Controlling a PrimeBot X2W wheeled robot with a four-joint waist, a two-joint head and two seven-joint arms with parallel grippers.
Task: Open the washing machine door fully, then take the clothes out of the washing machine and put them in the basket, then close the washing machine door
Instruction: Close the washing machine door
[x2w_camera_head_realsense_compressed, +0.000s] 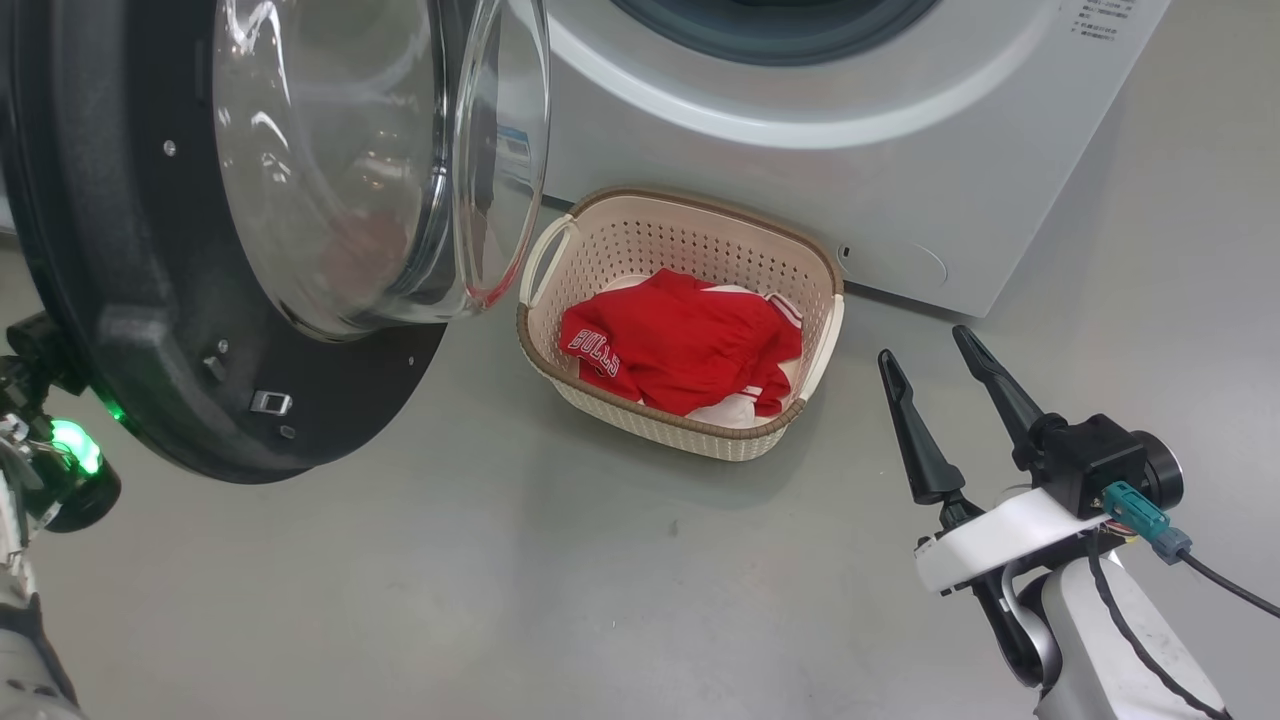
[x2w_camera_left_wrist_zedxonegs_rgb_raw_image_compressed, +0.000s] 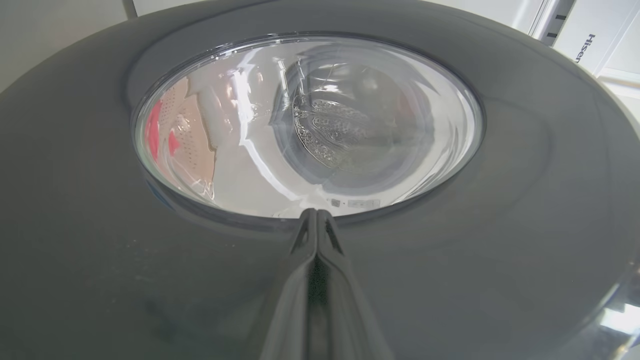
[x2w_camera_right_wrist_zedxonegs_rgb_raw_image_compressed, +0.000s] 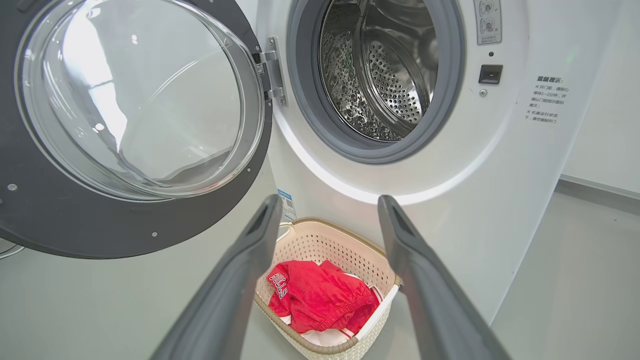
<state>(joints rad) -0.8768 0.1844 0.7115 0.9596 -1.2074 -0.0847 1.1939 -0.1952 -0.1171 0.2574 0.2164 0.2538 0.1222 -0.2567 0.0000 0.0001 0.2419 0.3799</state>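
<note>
Now: washing machine door (x2w_camera_head_realsense_compressed: 130, 300) stands open beside the washing machine (x2w_camera_head_realsense_compressed: 800, 180). Red-and-white clothes (x2w_camera_head_realsense_compressed: 680, 345) heaped in the basket (x2w_camera_head_realsense_compressed: 700, 225) on the floor at the machine's foot. Left gripper (x2w_camera_left_wrist_zedxonegs_rgb_raw_image_compressed: 315, 214) pinched closed, tips at the door's dark outer face, perhaps touching. Right gripper (x2w_camera_head_realsense_compressed: 923, 343) spread wide, holding nothing, near the basket.

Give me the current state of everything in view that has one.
washing machine door, wide open.
washing machine, visible part of drum bare.
clothes, piled in the basket.
basket, upright on the floor.
left gripper, shut, at the door's outer face.
right gripper, open, empty.
</note>
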